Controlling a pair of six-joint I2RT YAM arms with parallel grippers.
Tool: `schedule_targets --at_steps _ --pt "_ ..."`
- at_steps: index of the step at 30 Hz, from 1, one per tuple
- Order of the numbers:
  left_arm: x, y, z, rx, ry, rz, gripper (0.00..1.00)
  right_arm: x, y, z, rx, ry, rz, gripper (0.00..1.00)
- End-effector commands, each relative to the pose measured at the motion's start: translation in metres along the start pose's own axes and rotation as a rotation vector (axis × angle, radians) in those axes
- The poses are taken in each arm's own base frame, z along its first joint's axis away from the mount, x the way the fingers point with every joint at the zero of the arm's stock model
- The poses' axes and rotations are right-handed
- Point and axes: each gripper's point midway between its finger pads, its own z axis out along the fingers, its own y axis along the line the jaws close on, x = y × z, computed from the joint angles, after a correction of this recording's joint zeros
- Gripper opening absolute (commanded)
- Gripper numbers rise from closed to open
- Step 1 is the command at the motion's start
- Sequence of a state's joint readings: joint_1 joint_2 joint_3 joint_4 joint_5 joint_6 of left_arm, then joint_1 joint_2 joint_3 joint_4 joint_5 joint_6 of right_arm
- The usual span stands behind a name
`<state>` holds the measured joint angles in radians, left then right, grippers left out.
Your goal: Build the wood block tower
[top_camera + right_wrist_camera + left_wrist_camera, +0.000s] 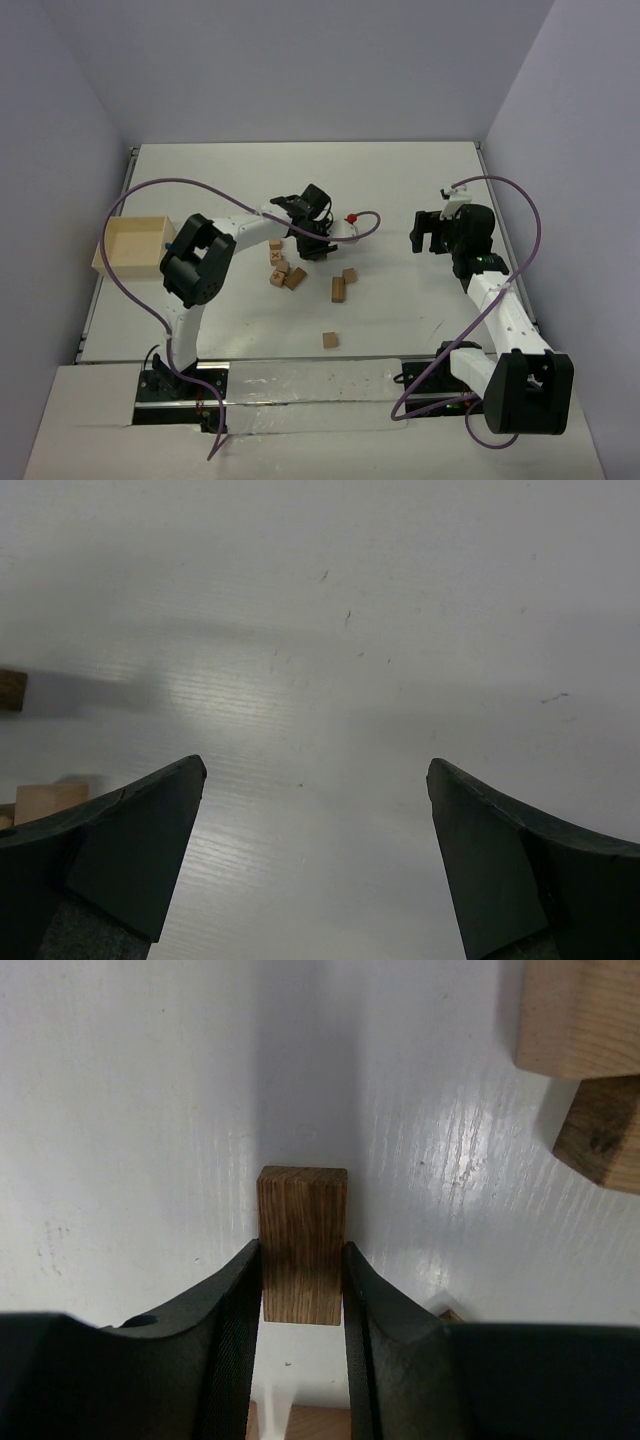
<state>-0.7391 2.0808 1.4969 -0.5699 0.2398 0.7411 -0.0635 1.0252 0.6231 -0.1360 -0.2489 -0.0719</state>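
Observation:
My left gripper (316, 244) is shut on a tan wood block (302, 1210), gripping its two long sides just above the white table; the jaws (302, 1252) press on both faces. The held block is hidden in the top view. Several loose wood blocks lie close by: a cluster (283, 268) to the gripper's left, a long block (339, 289) with a cube (349, 274) beside it, and a lone cube (330, 340) nearer the bases. I see no clear upright tower. My right gripper (430, 232) is open and empty (316, 780) over bare table.
A pale shallow tray (112, 236) stands at the table's left edge. Two blocks (580, 1015) sit at the upper right of the left wrist view. Two blocks (45, 802) show at the left edge of the right wrist view. Purple cables loop over both arms.

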Motion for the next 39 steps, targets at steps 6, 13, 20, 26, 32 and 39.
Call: schedule_targets --at_steps 6,13,20,26,32,39 --pt "-0.009 0.007 0.008 -0.208 -0.008 -0.636 0.00 -0.028 -0.003 -0.004 0.013 -0.064 -0.013 1.00" --pt "0.026 0.001 0.015 -0.512 0.111 -1.101 0.00 -0.026 -0.002 -0.003 0.007 -0.060 -0.010 1.00" --pt "0.030 -0.004 0.029 -0.540 0.148 -1.277 0.00 -0.026 -0.003 -0.004 0.014 -0.062 -0.008 1.00" --pt "0.029 -0.006 0.038 -0.526 0.153 -1.381 0.00 -0.024 -0.004 -0.003 0.015 -0.054 -0.008 1.00" --pt "0.038 -0.015 0.050 -0.523 0.204 -1.447 0.00 -0.023 -0.004 -0.001 0.018 -0.048 -0.008 1.00" --pt "0.043 -0.024 0.059 -0.507 0.242 -1.474 0.00 -0.020 -0.005 0.001 0.017 -0.035 -0.003 1.00"
